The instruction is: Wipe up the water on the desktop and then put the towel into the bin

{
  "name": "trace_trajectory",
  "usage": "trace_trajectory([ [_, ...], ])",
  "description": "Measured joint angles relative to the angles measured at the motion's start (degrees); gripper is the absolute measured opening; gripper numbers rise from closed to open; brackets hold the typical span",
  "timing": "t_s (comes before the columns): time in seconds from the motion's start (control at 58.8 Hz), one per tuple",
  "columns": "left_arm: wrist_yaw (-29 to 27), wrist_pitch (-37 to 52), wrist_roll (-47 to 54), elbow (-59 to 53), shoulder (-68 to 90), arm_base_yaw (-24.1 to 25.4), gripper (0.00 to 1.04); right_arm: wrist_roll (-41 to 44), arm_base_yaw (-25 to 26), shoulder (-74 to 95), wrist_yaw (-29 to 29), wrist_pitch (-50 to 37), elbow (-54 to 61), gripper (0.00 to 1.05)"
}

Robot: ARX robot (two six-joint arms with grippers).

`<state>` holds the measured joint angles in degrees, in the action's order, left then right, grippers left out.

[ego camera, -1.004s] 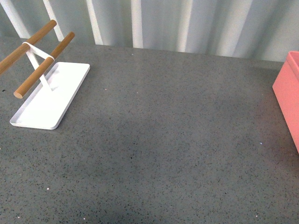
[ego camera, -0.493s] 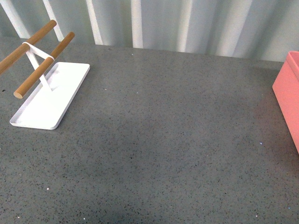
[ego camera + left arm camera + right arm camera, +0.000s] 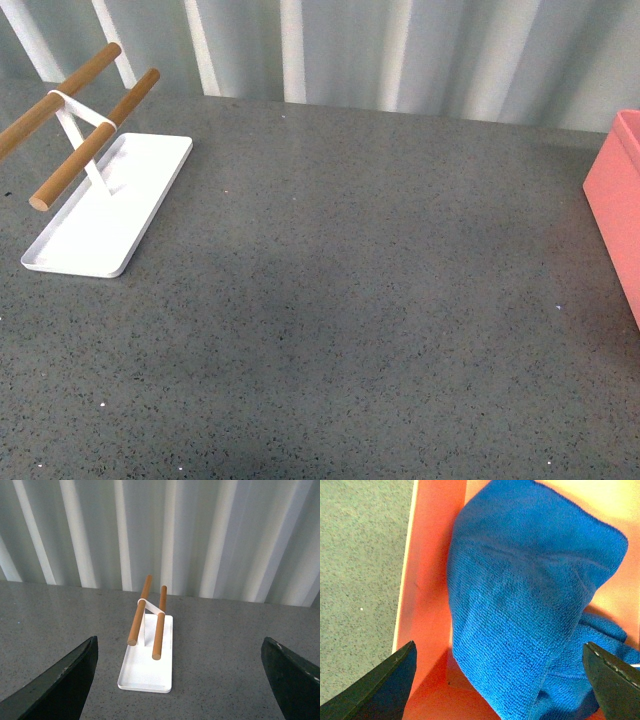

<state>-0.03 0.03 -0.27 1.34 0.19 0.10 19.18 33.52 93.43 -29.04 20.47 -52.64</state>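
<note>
The blue towel [image 3: 530,600] lies crumpled inside the salmon-pink bin [image 3: 427,580] in the right wrist view. My right gripper [image 3: 502,680] hangs open above it, its fingers apart and not touching the cloth. In the front view only the bin's left wall [image 3: 615,210] shows at the right edge, and the towel is hidden there. The grey speckled desktop [image 3: 350,300] fills the front view, and I see no water on it. My left gripper [image 3: 182,680] is open and empty above the desktop [image 3: 225,655]. Neither arm shows in the front view.
A flat white tray [image 3: 105,215] with two wooden bars [image 3: 90,135] stands at the far left of the desktop; it also shows in the left wrist view [image 3: 147,665]. A ribbed white wall [image 3: 400,50] runs along the back edge.
</note>
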Motion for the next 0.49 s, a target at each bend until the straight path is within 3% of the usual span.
trace_trajectory([
  [0.119, 0.0, 0.0, 0.0, 0.0, 0.0, 0.0, 0.98, -1.2, 0.6, -3.3, -0.9, -0.9, -1.3, 0.98],
  [0.357, 0.0, 0.0, 0.0, 0.0, 0.0, 0.0, 0.98, -3.7, 0.9, -18.3, -0.6, -14.3, 0.3, 0.98],
  [0.493, 0.0, 0.0, 0.0, 0.0, 0.0, 0.0, 0.98, -5.7, -2.8, -34.2, -3.0, -16.2, 5.1, 0.98],
])
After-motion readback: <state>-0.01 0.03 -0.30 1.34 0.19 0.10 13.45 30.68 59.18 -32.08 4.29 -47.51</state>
